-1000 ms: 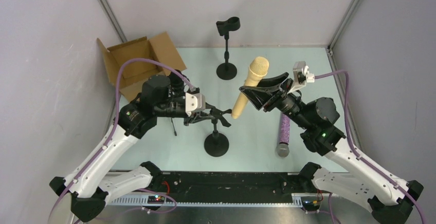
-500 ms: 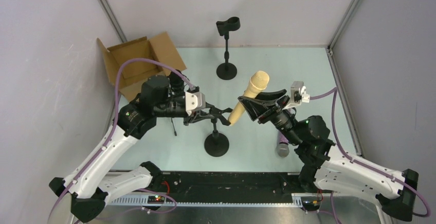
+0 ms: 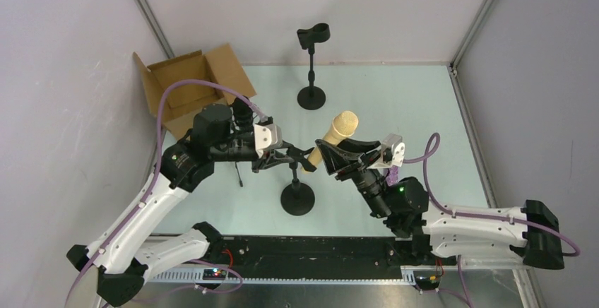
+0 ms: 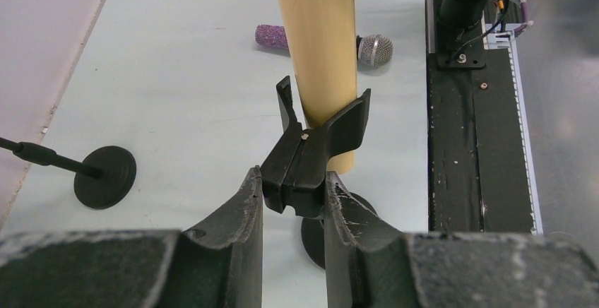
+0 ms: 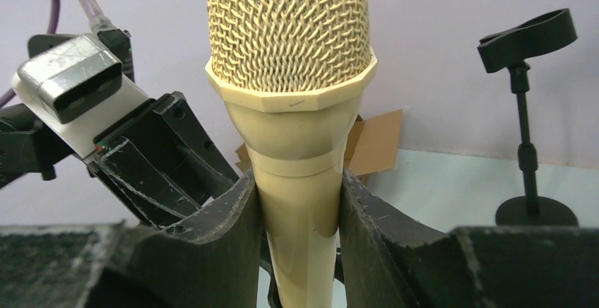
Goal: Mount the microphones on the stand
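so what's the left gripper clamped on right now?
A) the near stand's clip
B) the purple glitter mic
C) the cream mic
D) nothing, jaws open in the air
A: in the left wrist view the left gripper pinches the base of the near stand's clip, while the cream microphone sits in the right gripper.

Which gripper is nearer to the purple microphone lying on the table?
Right. The right gripper, holding the cream microphone, sits just left of the purple microphone; the left gripper, clamping the stand clip, is farther left.
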Tool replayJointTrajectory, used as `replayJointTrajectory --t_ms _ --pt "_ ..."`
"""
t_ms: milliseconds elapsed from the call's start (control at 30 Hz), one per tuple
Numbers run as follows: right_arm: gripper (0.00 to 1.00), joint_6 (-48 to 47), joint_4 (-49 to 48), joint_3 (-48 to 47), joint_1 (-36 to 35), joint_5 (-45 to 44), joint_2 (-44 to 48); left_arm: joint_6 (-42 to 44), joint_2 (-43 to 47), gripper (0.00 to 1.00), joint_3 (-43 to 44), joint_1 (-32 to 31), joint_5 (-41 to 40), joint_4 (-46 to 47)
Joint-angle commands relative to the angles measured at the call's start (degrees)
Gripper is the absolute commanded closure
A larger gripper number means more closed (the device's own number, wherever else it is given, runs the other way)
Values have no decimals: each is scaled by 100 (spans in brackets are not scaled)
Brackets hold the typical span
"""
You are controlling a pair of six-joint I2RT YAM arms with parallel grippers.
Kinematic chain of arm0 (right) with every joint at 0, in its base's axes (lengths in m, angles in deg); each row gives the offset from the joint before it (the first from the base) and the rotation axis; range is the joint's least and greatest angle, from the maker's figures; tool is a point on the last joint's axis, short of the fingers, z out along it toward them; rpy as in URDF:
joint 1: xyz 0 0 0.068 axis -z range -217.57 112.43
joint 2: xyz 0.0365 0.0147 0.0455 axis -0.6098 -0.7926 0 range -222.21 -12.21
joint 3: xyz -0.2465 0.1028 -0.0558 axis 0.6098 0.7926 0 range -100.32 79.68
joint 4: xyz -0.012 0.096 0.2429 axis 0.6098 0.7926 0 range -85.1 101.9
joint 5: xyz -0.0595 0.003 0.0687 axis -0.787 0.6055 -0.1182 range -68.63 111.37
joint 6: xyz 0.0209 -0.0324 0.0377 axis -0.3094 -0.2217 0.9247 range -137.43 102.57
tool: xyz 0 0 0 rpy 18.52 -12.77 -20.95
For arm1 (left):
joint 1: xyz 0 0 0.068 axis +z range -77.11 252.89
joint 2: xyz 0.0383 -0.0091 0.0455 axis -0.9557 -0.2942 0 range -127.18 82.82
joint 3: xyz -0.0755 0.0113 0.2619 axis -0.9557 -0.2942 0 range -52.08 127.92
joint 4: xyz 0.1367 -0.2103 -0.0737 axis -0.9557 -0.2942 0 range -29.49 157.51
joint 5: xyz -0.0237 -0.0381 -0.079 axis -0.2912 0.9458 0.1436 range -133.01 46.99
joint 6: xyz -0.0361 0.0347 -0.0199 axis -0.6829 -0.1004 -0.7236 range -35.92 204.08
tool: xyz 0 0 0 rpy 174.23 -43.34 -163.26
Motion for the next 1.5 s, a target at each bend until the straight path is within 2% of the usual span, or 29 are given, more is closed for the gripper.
replayJointTrajectory --t_ms 0,200,267,733,1000,1133,1200,1267,1300,1333,1367,1400,1433,1467 --pt "100 -520 -1202 32 -271 -649 -246 -52 2 100 -17 23 -425 -74" --pt "100 -687 -1619 109 -378 -834 -443 -94 33 99 -30 20 -476 -73" --pt "100 -677 -1653 111 -382 -849 -462 -105 30 97 -27 13 -491 -66" --pt "100 -602 -1810 129 -442 -883 -817 -152 22 96 4 -42 -512 -29" --pt "100 -761 -1804 112 -438 -812 -924 -185 11 93 42 -101 -494 -19" --pt "100 -772 -1760 111 -427 -802 -951 -194 7 85 53 -97 -474 -17" --pt "100 -781 -1761 111 -426 -796 -968 -197 15 77 53 -102 -474 -23" --pt "100 -790 -1768 111 -424 -802 -983 -205 24 57 53 -98 -483 -21" --pt "100 -798 -1765 111 -421 -806 -987 -201 28 52 49 -104 -488 -24" --pt "100 -801 -1759 111 -421 -807 -992 -203 38 39 46 -98 -499 -21" --pt "100 -801 -1760 111 -427 -811 -996 -196 45 32 45 -95 -501 -19" --pt "100 -803 -1761 111 -424 -809 -997 -180 50 21 40 -96 -502 -20" --pt "100 -804 -1765 111 -424 -808 -1000 -167 72 15 38 -103 -498 -23" --pt "100 -804 -1763 111 -426 -807 -994 -155 77 4 36 -104 -491 -19"
